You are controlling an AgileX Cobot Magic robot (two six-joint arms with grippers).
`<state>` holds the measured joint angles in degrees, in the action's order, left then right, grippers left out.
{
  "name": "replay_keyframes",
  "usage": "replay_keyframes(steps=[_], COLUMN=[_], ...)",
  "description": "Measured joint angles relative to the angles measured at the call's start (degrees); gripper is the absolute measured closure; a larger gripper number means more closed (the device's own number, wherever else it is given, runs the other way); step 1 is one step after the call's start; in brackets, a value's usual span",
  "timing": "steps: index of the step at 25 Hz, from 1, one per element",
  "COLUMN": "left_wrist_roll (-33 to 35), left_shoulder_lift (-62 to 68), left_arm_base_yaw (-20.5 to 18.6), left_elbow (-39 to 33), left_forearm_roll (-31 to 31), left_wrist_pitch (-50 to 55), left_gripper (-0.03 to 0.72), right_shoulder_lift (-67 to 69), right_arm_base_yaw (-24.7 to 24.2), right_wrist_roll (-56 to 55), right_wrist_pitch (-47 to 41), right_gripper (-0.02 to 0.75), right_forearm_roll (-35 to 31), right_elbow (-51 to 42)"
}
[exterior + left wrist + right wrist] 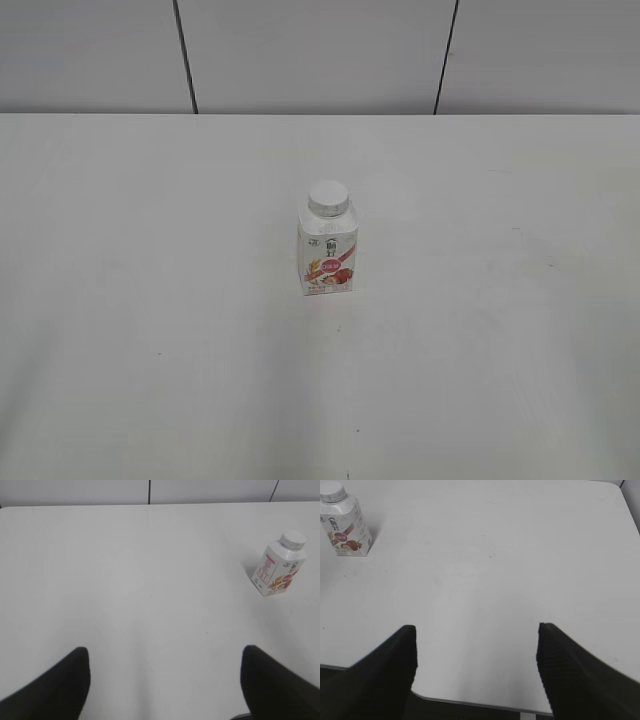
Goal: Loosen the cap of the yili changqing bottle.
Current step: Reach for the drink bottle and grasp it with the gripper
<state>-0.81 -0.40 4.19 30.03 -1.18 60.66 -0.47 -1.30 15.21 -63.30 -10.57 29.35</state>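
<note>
The yili changqing bottle (327, 255) stands upright near the middle of the white table (150, 300), with its white cap (328, 198) on its neck. In the left wrist view the bottle (276, 570) and cap (292, 539) are far right, well ahead of my left gripper (165, 672), which is open and empty. In the right wrist view the bottle (345, 527) and cap (332, 491) are at the top left, far from my right gripper (476, 652), which is open and empty above the table's front edge. Neither gripper shows in the exterior view.
A grey panelled wall (320, 50) runs behind the table. The table's front edge (470, 702) and right edge (630, 510) show in the right wrist view.
</note>
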Motion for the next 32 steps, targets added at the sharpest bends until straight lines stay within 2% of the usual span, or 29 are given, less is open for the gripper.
replay_keyframes(steps=[12,17,21,27,32], left_wrist_roll=[0.0,0.0,0.0,0.0,0.0], left_shoulder_lift=[1.9,5.2,11.3,25.7,41.3], left_arm_base_yaw=[0.0,0.0,0.0,0.0,0.0], left_elbow=[0.6,0.3,-3.2,-8.0,-8.6], left_forearm_roll=[0.2,0.5,1.2,0.8,1.2], left_wrist_pitch=[-2.3,-19.8,-32.2,-53.0,-70.5], left_gripper=[0.127,0.127,0.127,0.127,0.127], right_shoulder_lift=[0.0,2.1,5.2,8.8,11.7], right_arm_base_yaw=[0.0,0.0,0.0,0.0,0.0], right_wrist_roll=[0.0,0.0,0.0,0.0,0.0], right_wrist_pitch=[0.1,3.6,9.4,17.7,20.2], right_gripper=[0.152,0.152,0.152,0.152,0.152], right_forearm_roll=[0.0,-0.2,-0.7,-0.9,-0.9], right_elbow=[0.2,0.9,1.0,1.0,1.1])
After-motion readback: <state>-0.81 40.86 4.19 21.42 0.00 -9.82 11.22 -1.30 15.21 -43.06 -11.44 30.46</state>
